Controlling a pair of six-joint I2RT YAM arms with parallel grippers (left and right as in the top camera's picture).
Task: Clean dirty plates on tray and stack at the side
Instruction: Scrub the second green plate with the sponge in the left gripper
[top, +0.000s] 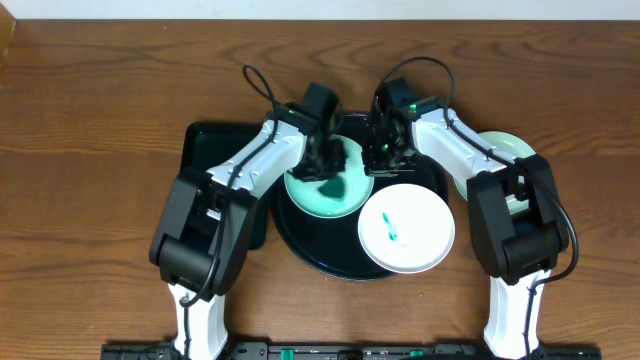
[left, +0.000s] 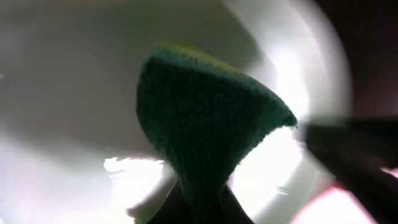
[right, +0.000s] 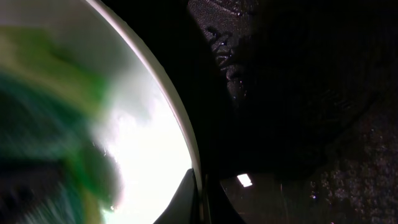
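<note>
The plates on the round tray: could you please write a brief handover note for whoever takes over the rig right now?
Left hand: shut on a green sponge, held against the back plate on the tray.
Right hand: shut on that plate's rim, apparently steadying it.
Front plate: on the tray, teal smear, uncleaned.
Third plate: on the table right of the tray, partly behind the right arm; no smear visible.
Left to do: finish the back plate, wipe the front plate, stack all beside the tray.
</note>
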